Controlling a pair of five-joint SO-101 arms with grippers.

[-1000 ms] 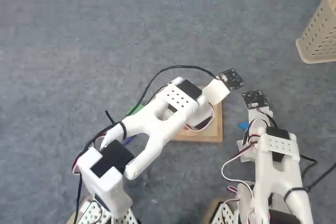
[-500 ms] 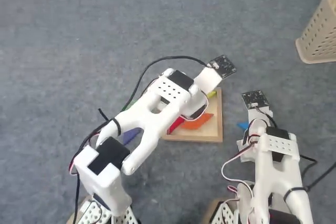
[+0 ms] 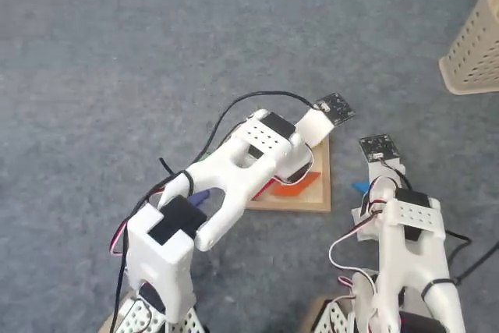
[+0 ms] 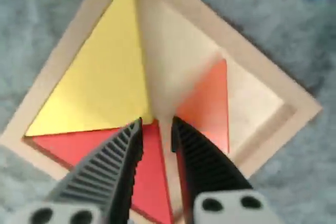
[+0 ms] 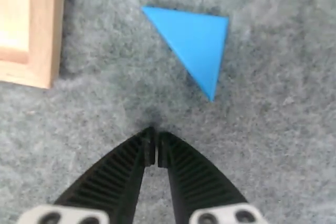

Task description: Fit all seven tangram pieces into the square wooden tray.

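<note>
From the high view, look down on a grey table (image 3: 117, 76) with the square wooden tray (image 3: 316, 207) lying in front of the two arms, mostly covered by the left arm (image 3: 257, 154). Beside the tray, on the side of the right arm (image 3: 405, 224), spot the blue triangle (image 3: 359, 186) flat on the table, just off the rim and not touching it. Inside the tray, make out an orange piece (image 3: 296, 187) past the arm's edge. Under the left arm, on the table outside the tray, note a purple piece (image 3: 199, 195), partly hidden. Well apart, at the picture's far right, see a cream perforated basket (image 3: 475, 44).

From the left wrist, get the tray's (image 4: 302, 111) inside instead. Count a large yellow triangle (image 4: 105, 72) filling one corner, a large red triangle (image 4: 68, 145) edge to edge with it, and the orange piece (image 4: 210, 108) apart from the red one, with bare wood in the rest. Find the left tool (image 4: 156, 121) hanging above the spot where the yellow and red pieces meet, fingers a little apart, gripping nothing.

From the right wrist, pick out the right tool (image 5: 156, 132) over bare table, fingers closed together on nothing. Place it near the blue triangle (image 5: 197, 40) but apart from it, with one corner of the tray (image 5: 39, 30) off to the side.
</note>
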